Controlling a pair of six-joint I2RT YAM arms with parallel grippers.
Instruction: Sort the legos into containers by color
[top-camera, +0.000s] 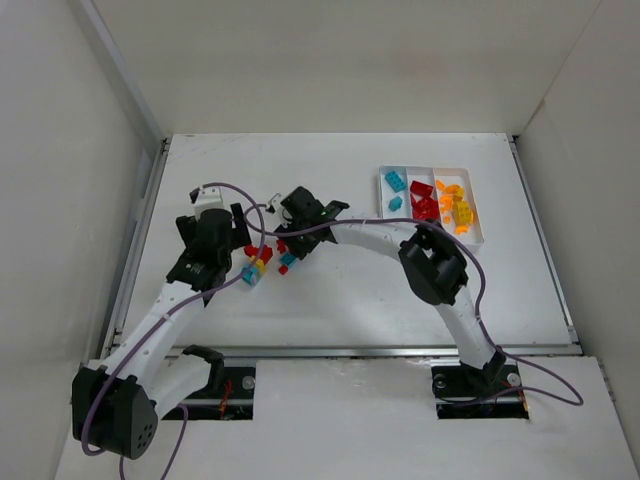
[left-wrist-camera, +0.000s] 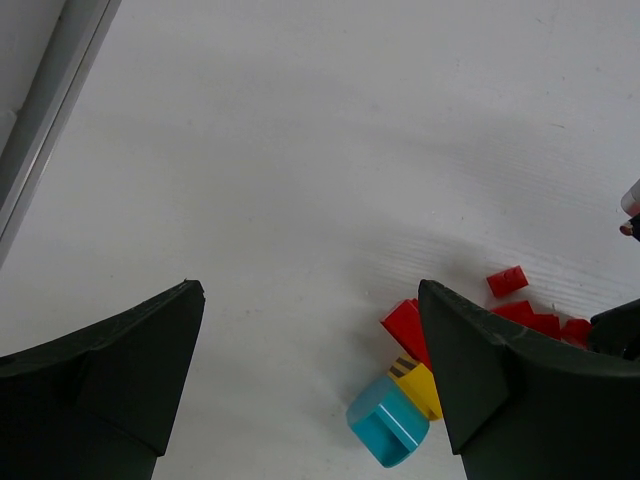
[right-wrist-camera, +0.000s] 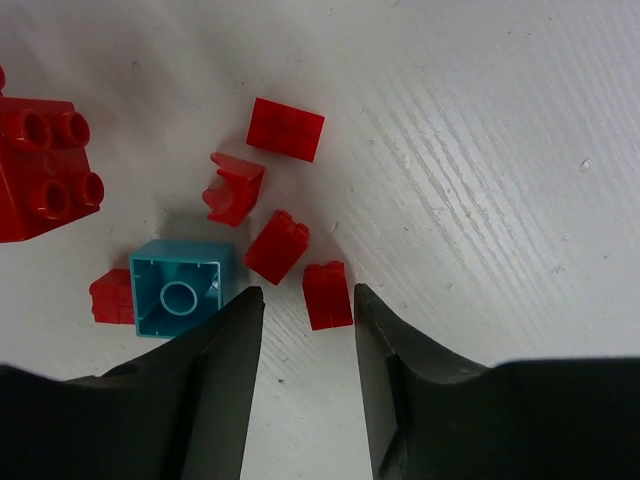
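Loose legos (top-camera: 262, 260) in red, yellow and teal lie in a small heap at the table's middle left. My right gripper (right-wrist-camera: 308, 292) is open and low over them, its fingers either side of a small red brick (right-wrist-camera: 327, 295) with a gap on the left. A teal brick (right-wrist-camera: 180, 290) lies upside down just left of it. My left gripper (left-wrist-camera: 310, 290) is wide open over bare table. A teal piece (left-wrist-camera: 388, 420), a yellow piece (left-wrist-camera: 420, 385) and a red piece (left-wrist-camera: 405, 325) lie on the table well below its right finger (left-wrist-camera: 480, 380). The containers (top-camera: 480, 238), one white tray, hold teal, red and orange legos.
A larger red four-stud brick (right-wrist-camera: 45, 165) and other small red bricks (right-wrist-camera: 286, 129) lie ahead of the right gripper. A metal rail (top-camera: 135, 250) runs along the table's left edge, close to the left arm. White walls enclose the table.
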